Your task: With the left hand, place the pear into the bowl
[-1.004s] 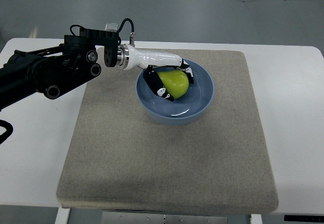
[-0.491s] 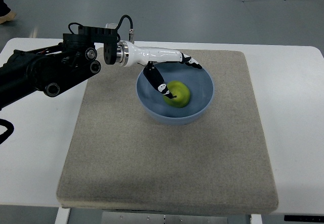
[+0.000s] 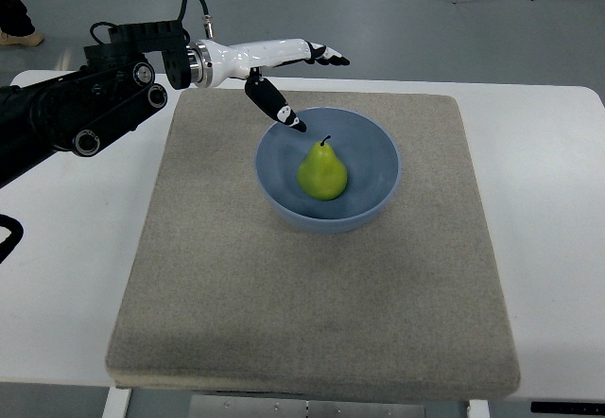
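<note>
One left hand (image 3: 284, 73) hung above the back left edge of the mat (image 3: 312, 295), fingers spread wide and holding nothing. One green pear (image 3: 321, 172) sat inside one blue bowl (image 3: 378, 196). The mat lay on the white surface (image 3: 558, 248).

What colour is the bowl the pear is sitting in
The bowl is a muted blue, seen in the top view, with the yellow-green pear inside it.

Pear (image 3: 321, 171) upright in blue bowl (image 3: 378, 158) on grey mat (image 3: 312, 295); left hand (image 3: 284, 68) above rim, fingers (image 3: 326, 55) spread, empty.
</note>
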Controlling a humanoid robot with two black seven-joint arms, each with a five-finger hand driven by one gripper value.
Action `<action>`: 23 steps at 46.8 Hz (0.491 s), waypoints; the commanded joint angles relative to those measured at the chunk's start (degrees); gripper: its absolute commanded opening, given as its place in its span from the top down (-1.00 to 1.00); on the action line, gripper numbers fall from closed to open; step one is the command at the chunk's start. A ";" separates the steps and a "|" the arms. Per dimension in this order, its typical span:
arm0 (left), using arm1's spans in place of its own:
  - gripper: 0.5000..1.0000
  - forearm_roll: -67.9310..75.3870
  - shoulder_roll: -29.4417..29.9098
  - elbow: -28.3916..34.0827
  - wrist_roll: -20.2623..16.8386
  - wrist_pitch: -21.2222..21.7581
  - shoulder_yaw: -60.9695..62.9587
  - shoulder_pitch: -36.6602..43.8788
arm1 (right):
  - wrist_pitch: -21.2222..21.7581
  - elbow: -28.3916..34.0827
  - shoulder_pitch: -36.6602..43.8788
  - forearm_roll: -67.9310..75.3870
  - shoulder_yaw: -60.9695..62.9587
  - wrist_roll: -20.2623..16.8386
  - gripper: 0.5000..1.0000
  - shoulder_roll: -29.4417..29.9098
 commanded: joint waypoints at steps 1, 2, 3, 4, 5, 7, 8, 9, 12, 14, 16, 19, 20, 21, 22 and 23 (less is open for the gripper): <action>-0.77 -3.02 -0.15 2.08 0.09 1.78 0.01 -0.17 | -0.01 0.03 -0.01 0.02 0.00 -0.02 -0.69 0.00; -0.77 -3.90 -0.15 2.51 0.17 2.13 0.01 -0.34 | -0.01 0.03 -0.01 -0.06 0.00 0.07 -0.69 0.00; -0.77 -4.78 -0.06 2.95 0.26 2.39 0.01 -0.52 | -0.01 0.03 -0.01 0.02 0.00 -0.02 -0.69 0.00; -0.76 -5.74 -0.06 3.31 0.35 2.74 0.01 -0.61 | -0.01 0.03 -0.01 0.02 0.00 -0.02 -0.70 0.00; -0.77 -6.71 0.03 3.83 0.35 3.10 0.01 -0.69 | -0.01 -0.06 -0.01 -0.06 0.00 -0.02 -0.69 0.00; -0.77 -8.47 0.03 5.06 0.44 3.71 0.01 -0.78 | -0.01 -0.06 -0.01 0.02 0.00 0.07 -0.69 0.00; -0.77 -9.35 -0.06 5.59 0.53 3.98 0.01 -0.78 | -0.01 -0.06 -0.01 0.02 0.00 -0.02 -0.69 0.00; -0.76 -10.23 -0.14 6.29 0.61 4.15 0.01 -0.78 | -0.01 -0.06 -0.01 0.02 0.00 -0.02 -0.69 0.00; -0.75 -13.39 -0.23 7.79 1.14 5.03 0.01 -0.78 | -0.01 -0.06 -0.01 0.02 0.00 -0.02 -0.70 0.00; -0.75 -15.85 -0.32 8.75 2.10 5.91 0.01 -0.78 | -0.01 -0.06 -0.01 0.02 0.00 0.07 -0.69 0.00; -0.75 -18.74 -0.32 9.89 3.77 6.61 0.01 -0.78 | -0.01 0.03 -0.01 -0.06 0.00 0.07 -0.70 0.00; -0.75 -23.58 -0.41 11.57 6.06 7.40 0.01 -0.61 | -0.01 0.03 -0.01 0.02 0.00 -0.02 -0.69 0.00; -0.75 -25.16 -0.58 12.09 6.67 7.75 0.01 -0.61 | -0.01 0.03 -0.01 0.02 0.00 -0.02 -0.69 0.00; -0.75 -26.83 -0.76 12.62 7.03 8.11 0.01 -0.61 | -0.01 -0.06 -0.01 -0.06 0.00 0.07 -0.69 0.00; -0.75 -28.32 -1.02 13.23 7.29 8.37 0.09 -0.43 | -0.01 0.03 -0.01 -0.07 0.00 -0.02 -0.69 0.00; -0.75 -29.73 -1.29 13.76 7.38 8.72 0.09 -0.34 | -0.01 0.03 -0.01 0.02 0.00 0.07 -0.70 0.00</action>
